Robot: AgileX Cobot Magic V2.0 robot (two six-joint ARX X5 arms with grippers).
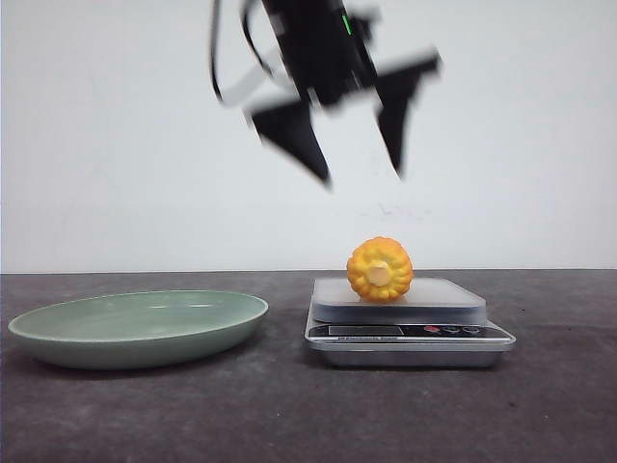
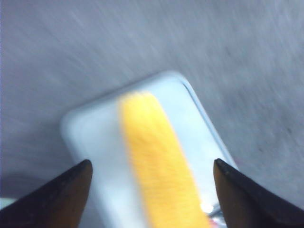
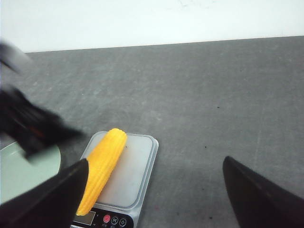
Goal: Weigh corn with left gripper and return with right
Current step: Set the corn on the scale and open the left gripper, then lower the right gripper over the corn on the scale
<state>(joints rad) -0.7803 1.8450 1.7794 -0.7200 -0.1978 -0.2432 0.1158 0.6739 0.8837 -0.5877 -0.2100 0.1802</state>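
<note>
The corn (image 1: pixel 380 269) lies on its side on the weighing platform of a digital kitchen scale (image 1: pixel 409 324), which sits on the dark grey tabletop (image 1: pixel 289 415). In the front view its pale round cut end faces the camera; the right wrist view shows the cob as a long ribbed yellow piece (image 3: pixel 101 168) running lengthwise along the platform's left part, with one end reaching toward the scale's display and buttons (image 3: pixel 114 220).

The left pincer (image 1: pixel 362 176) hangs in the air above the scale, blurred, its 2 dark fingers spread apart and empty, well clear of the corn. From the left wrist view, the cob (image 2: pixel 159 166) shows between the 2 parted fingertips (image 2: pixel 61 190), with the platform's pale surface (image 2: pixel 95 137) on both sides of it.

The right pincer (image 3: pixel 154 190) is likewise spread wide and holds nothing; its fingers frame the scale (image 3: pixel 124 180) and bare tabletop beside it.

A shallow pale green plate (image 1: pixel 140 328) rests on the tabletop to the left of the scale, near it but not touching.
</note>
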